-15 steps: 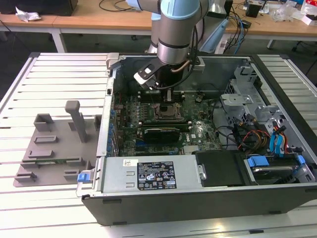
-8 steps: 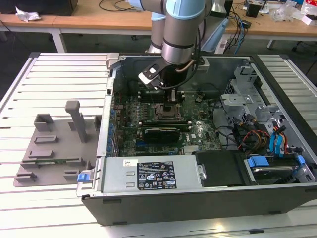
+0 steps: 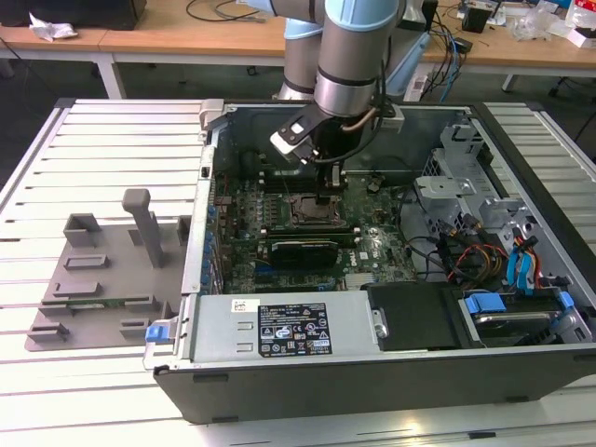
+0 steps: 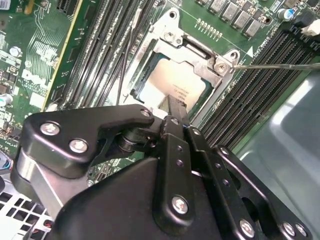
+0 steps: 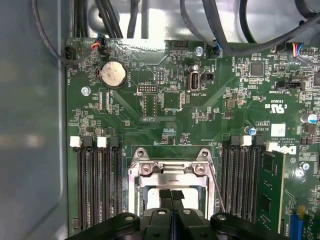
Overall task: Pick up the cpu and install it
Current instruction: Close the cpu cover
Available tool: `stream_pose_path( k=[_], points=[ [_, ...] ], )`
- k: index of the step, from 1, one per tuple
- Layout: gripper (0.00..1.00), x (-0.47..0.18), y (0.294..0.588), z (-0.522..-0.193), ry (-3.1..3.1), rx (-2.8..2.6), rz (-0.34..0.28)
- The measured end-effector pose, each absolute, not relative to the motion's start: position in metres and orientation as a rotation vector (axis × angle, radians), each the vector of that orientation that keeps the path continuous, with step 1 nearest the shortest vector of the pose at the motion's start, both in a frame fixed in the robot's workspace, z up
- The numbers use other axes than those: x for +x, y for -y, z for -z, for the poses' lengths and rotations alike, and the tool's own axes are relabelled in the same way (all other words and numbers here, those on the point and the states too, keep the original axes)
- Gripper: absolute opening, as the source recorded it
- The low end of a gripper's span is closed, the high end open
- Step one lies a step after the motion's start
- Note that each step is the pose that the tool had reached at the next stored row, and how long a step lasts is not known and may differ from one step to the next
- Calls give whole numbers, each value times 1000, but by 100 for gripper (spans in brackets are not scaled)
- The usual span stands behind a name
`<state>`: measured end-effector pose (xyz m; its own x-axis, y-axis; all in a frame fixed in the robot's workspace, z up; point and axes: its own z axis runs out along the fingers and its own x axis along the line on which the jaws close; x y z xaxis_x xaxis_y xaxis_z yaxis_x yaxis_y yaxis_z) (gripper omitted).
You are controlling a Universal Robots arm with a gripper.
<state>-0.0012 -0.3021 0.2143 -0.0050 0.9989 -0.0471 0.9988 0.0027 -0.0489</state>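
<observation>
Cpu (image 4: 167,82): where was it?
Just under the end effector (image 4: 176,106), whose fingers (image 4: 174,114) were drawn together, gripping nothing I could see. It lay inside the socket frame (image 4: 200,52).
What could go wrong?
Pressing a misaligned chip could bend the pins, I'd judge.
Anything hidden?
The fingers covered its near edge. Touching or seated flat, I couldn't tell.

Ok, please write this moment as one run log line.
gripper: at edge of cpu | cpu: lying within socket frame | step: install

cpu (image 4: 167,82) in socket (image 4: 200,56), hand (image 4: 176,103) over it
</observation>
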Motion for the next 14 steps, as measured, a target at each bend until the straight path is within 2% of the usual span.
stream_pose_path(
  k=[8, 11, 14],
  points=[
    [11, 0, 302, -237, 2224, -2215, -107],
    [11, 0, 315, -240, 2224, -2215, -107],
    [11, 0, 316, -251, 2224, -2215, -107]
  ],
)
